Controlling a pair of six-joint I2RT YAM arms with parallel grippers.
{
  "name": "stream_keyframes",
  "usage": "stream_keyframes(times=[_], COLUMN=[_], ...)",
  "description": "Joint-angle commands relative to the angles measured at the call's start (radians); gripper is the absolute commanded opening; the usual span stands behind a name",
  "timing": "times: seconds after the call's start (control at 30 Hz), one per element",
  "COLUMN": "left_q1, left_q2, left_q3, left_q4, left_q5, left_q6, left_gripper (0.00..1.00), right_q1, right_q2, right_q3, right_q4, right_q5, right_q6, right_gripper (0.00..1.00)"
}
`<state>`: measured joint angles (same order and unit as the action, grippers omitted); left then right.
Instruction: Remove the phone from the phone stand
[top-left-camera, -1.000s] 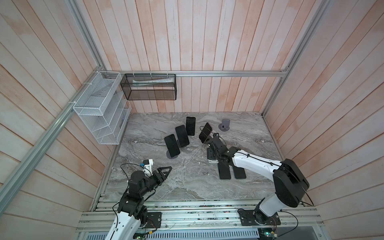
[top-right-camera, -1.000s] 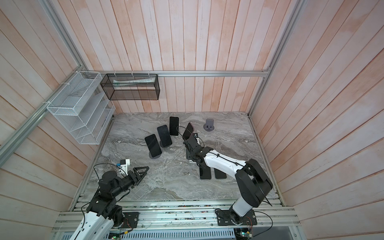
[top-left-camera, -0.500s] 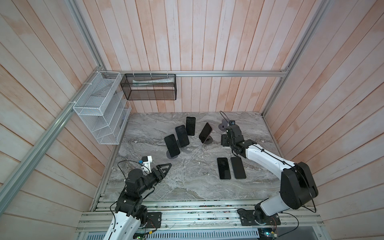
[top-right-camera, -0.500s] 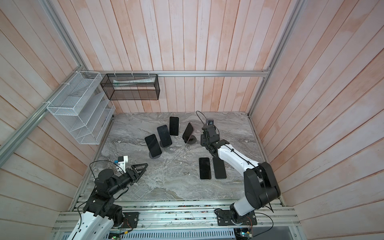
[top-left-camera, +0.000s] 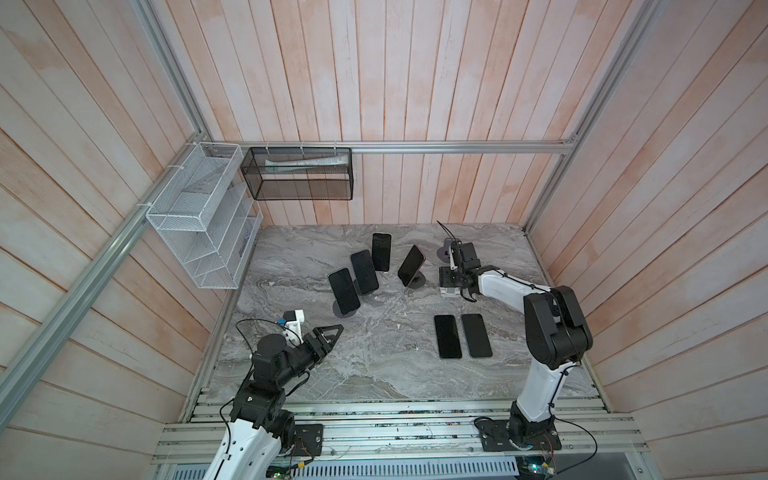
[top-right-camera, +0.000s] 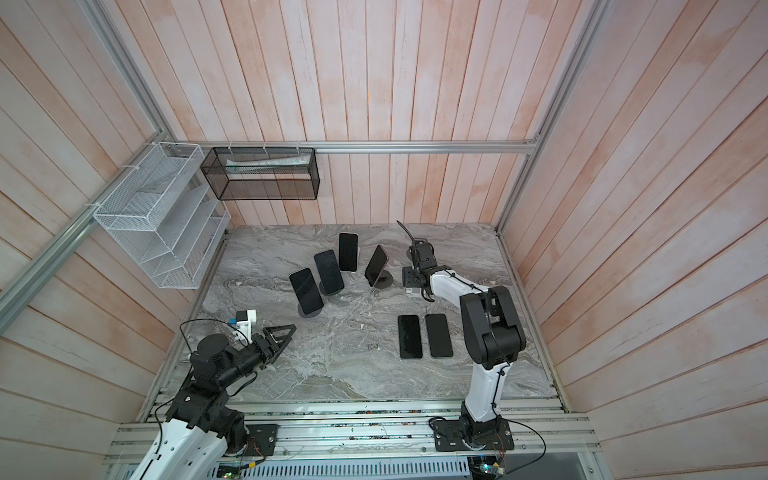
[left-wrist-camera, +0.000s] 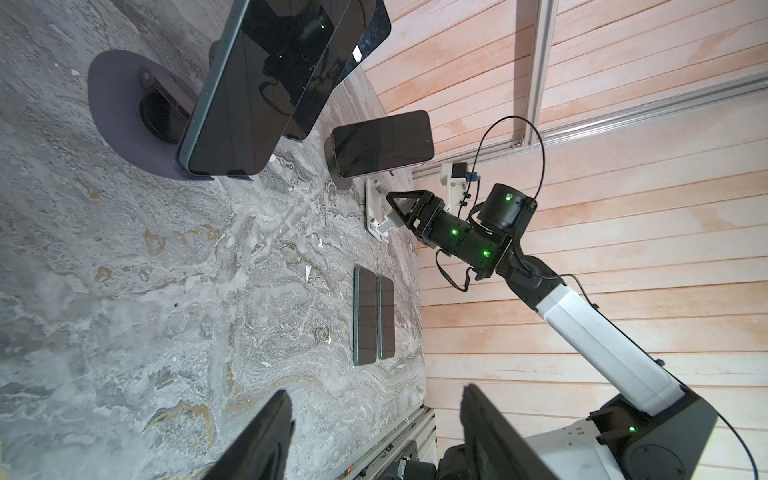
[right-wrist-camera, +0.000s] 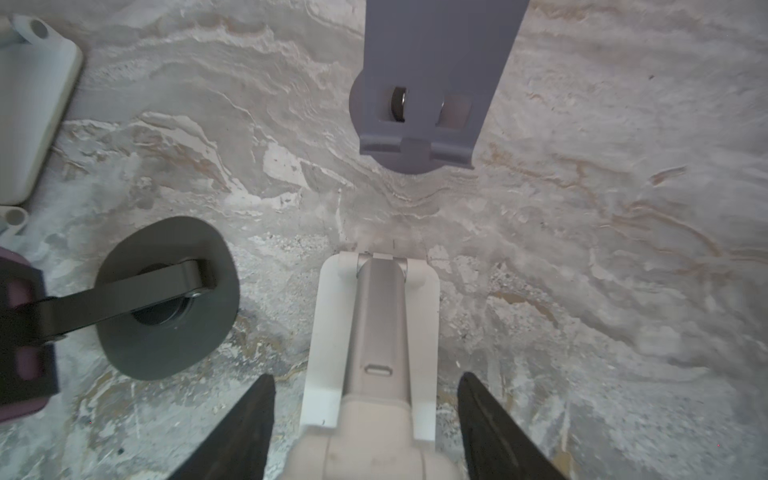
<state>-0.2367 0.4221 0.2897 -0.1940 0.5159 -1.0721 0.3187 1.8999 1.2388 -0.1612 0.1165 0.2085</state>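
Straddling a white stand (right-wrist-camera: 328, 332) with the right gripper (right-wrist-camera: 365, 376) spread, clamping nothing. Holding the left gripper (top-left-camera: 336, 331) spread, empty, at 7 o'clock on the counter (top-left-camera: 374, 370). Leaving the phone (top-left-camera: 411, 265) leaning on its phone stand (top-left-camera: 417, 282) toward 12 o'clock.

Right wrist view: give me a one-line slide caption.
Open right gripper straddles an empty white phone stand on the marble table, a purple-grey stand just beyond.

My right pincer (right-wrist-camera: 368, 376) straddles the white stand (right-wrist-camera: 328, 332); a dark stand (right-wrist-camera: 137, 345) crowds one side, a grey stand (right-wrist-camera: 436, 41) blocks ahead, bare marble (right-wrist-camera: 602, 270) lies open opposite
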Motion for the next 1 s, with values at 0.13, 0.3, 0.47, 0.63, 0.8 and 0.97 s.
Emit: stream_keyframes(times=[0.13,0.3,0.47,0.63,0.8,0.97], left_q1=[-0.008,-0.060,-0.161,-0.274,-0.399,-0.511], left_q2=[0.074,0.223,0.277,0.362,0.530,0.765], left_q3=[0.068,0.220,0.338,0.384,0.488,0.644], left_q4=[0.018,-0.251,-0.313,-0.289,-0.324,-0.414], left_q5=[-0.021,-0.223,-0.474,-0.685,-0.911,-1.129], left_q6=[0.058,0.275,0.254,0.167,0.119,0.061], left_gripper=[0.67,0.76,0.85,0.85,0.85,0.95], right_q1=[-0.007,-0.008,0.009,0.038,0.074,0.074], right_q2=[-0.026,-0.178,-0.374,-0.547,-0.634,-0.633], right_q3=[0.049,-0.023,-0.190,-0.318,-0.423,-0.452], right_q4=[-0.037,-0.036,0.041,0.154,0.259,0.262], right_q5=[-0.058,-0.090,-0.145,-0.106,-0.128,-0.147], right_q6=[0.004,0.033,0.087,0.116,0.172,0.158], right_gripper=[0.88,0.96,0.95,0.94,0.93,0.93])
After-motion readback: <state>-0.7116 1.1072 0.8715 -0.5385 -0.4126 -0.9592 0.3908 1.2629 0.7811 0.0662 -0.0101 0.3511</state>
